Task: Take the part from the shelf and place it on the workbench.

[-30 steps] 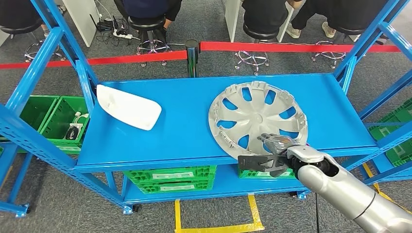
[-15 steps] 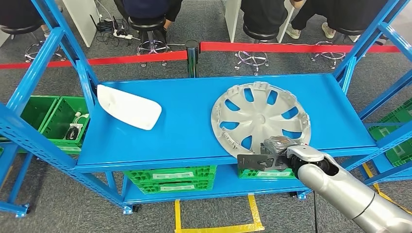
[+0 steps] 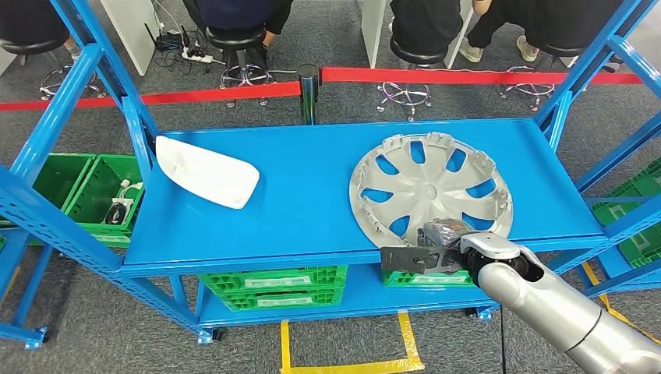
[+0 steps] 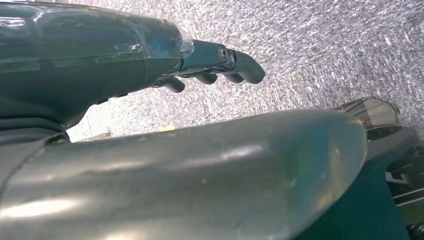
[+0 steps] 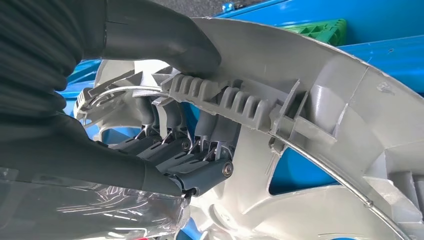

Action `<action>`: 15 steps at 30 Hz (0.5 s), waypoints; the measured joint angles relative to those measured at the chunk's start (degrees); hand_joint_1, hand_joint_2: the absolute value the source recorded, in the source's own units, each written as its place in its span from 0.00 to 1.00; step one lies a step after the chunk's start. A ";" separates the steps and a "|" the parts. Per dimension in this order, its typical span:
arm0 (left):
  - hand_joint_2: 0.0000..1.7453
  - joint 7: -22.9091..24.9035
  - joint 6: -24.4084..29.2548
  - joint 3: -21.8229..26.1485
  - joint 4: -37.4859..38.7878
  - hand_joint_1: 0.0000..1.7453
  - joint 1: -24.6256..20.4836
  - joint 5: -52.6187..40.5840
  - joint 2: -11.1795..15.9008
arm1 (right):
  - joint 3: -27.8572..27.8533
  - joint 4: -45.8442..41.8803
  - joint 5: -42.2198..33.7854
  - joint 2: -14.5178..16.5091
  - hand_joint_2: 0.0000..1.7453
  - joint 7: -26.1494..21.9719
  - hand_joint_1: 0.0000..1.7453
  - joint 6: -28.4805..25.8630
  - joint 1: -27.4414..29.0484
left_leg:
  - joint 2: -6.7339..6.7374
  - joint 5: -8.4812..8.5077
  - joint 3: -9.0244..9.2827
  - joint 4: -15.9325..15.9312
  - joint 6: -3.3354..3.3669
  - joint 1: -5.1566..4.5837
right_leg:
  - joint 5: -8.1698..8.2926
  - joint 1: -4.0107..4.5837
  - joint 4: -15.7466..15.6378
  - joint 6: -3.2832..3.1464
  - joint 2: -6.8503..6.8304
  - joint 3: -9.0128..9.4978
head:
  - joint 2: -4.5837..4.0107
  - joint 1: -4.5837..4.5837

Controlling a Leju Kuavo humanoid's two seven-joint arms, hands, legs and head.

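Note:
A silver wheel cover (image 3: 433,183) lies on the blue shelf (image 3: 296,210) at its right half, inner side up. My right hand (image 3: 444,238) grips its near rim at the shelf's front edge. In the right wrist view the thumb (image 5: 165,40) presses on the ribbed rim of the wheel cover (image 5: 320,100) and the fingers (image 5: 190,150) curl under it through a spoke opening. My left hand (image 4: 200,150) hangs over grey carpet, holding nothing, its fingers (image 4: 235,60) loosely bent and apart from the thumb.
A white moulded part (image 3: 204,171) lies on the shelf's left half. Green crates (image 3: 273,284) sit on the lower shelf and another green crate (image 3: 86,191) stands at the left. Blue uprights frame both sides. Behind run a red barrier tape (image 3: 468,75), stools and seated people.
The wheel cover has slid to the right on the shelf and turned a little, with my right hand staying on its near rim.

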 joint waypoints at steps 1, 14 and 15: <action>0.00 -0.07 0.04 0.00 0.00 0.00 0.00 0.02 0.00 | 0.00 0.00 -0.10 -0.02 1.00 0.01 1.00 0.00 -0.01 | 0.00 0.00 0.00 0.00 0.00 0.00 | 0.00 0.00 0.00 0.00 0.00 0.00 | 0.00 0.01; 0.50 -1.04 0.22 0.00 0.00 0.00 0.00 0.24 0.04 | 0.81 -1.72 -3.13 -0.70 1.00 -3.49 1.00 -14.39 -0.95 | 0.14 0.00 0.00 0.00 0.00 0.00 | 0.00 0.00 0.00 0.00 0.01 -0.01 | 0.00 0.01; 0.75 -1.39 0.26 0.00 0.00 0.00 0.00 0.21 0.04 | 0.91 -2.05 -2.89 -0.77 1.00 -4.35 1.00 -16.23 -1.10 | 0.16 0.00 0.01 0.00 0.00 0.00 | 0.00 0.00 0.00 0.00 0.01 -0.01 | 0.00 0.01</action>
